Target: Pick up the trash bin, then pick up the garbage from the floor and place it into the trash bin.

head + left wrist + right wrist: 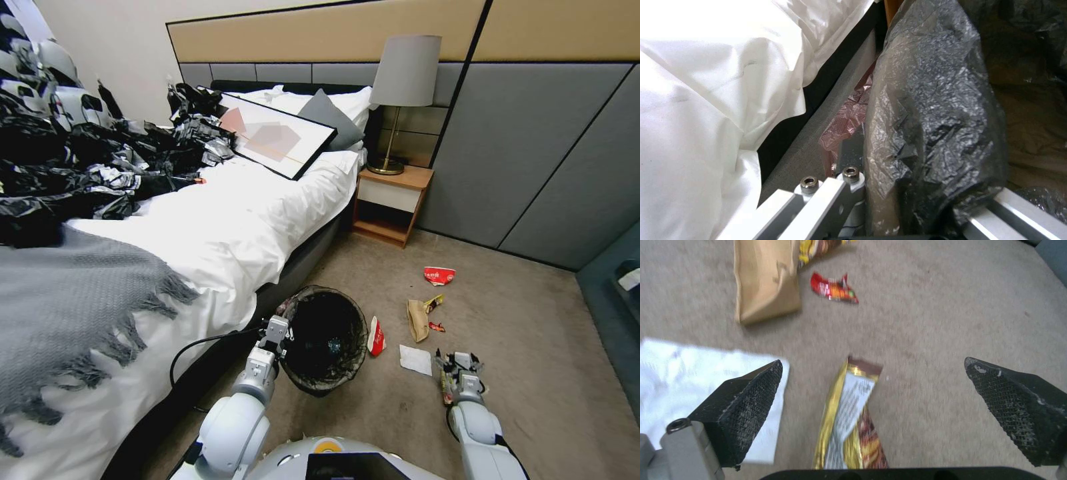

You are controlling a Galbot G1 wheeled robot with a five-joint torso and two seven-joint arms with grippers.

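Left gripper (285, 331) clamped on the bin (328, 340) rim, bin beside the bed (220, 227); left wrist view shows a finger (849, 156) pressed against the bag liner (933, 110). Right gripper (873, 396) spread wide above a gold wrapper (849, 420) on the carpet (951, 306), napkin (680, 373) just beside. Head view adds red cups (377, 335) (439, 275) farther out.

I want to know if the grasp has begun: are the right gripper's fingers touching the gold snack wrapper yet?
Apart. In the right wrist view the gold snack wrapper lies between the open right gripper's fingers, bare carpet on both sides.
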